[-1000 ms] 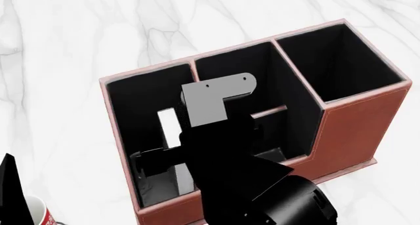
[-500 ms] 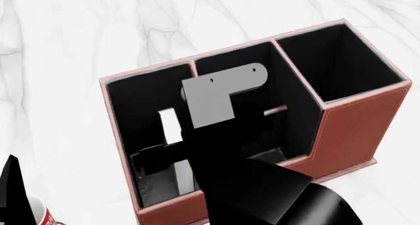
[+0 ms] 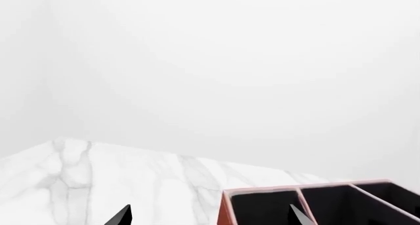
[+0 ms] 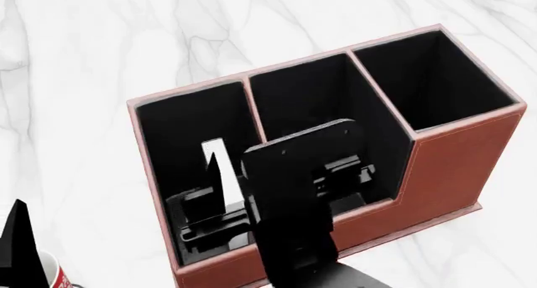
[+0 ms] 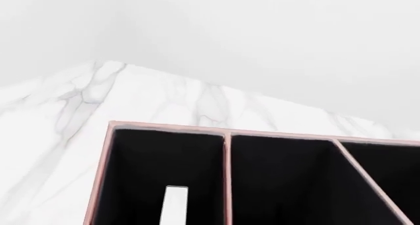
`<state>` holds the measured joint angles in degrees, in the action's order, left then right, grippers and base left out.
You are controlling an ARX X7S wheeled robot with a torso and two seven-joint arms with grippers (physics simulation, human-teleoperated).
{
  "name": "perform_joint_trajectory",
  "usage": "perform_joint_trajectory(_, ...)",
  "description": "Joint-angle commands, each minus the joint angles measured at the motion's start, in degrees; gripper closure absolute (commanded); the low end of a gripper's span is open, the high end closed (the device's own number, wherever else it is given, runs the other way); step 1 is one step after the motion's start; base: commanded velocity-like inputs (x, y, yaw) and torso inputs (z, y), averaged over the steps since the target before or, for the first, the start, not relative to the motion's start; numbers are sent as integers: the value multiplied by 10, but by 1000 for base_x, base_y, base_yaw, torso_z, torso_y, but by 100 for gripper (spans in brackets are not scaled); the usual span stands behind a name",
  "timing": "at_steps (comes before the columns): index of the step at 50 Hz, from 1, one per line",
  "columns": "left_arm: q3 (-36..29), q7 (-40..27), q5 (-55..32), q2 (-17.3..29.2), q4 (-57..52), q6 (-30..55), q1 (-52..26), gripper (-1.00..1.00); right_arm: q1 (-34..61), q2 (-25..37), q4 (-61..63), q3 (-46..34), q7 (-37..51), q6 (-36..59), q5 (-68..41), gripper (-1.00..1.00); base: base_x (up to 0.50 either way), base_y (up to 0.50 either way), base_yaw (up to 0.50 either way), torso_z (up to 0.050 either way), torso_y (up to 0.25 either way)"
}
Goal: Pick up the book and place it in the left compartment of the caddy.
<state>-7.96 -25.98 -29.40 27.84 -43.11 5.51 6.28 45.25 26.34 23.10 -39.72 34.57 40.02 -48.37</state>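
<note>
Book (image 4: 215,168) in left compartment (image 4: 172,137), right pincer (image 4: 205,222) head-view only

Bright, even, diffuse light, no glare, faint soft shadows, sharp simulator render, no blur, black interiors swallowing detail

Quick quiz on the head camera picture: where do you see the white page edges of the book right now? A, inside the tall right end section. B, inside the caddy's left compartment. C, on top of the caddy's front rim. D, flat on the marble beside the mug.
B: the book's white edge stands inside the left compartment of the caddy, down between its black walls.
</note>
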Motion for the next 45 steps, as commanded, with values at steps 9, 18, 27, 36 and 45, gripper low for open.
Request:
perform_joint_trajectory(9,-11,-2,7,0,-2,3,-3,-100,-117,51,62,-18,6,-128,100,-100,0,0,0,0,0)
perform_joint_trajectory(18,-12,-3,7,2,-3,3,-3,-100,-168,62,73,-33,17,-192,165,-100,0,0,0,0,0)
perform_joint_trajectory(27,-12,-5,8,4,-5,2,-2,-100,-221,81,89,-36,43,-234,203,-100,0,0,0,0,0)
perform_joint_trajectory(36,-19,-10,20,7,-11,10,-4,-100,-280,86,87,-41,70,-293,246,-100,0,0,0,0,0)
perform_joint_trajectory(45,-39,-4,34,14,-18,23,-11,-100,-309,92,75,-35,92,-319,268,-100,0,0,0,0,0)
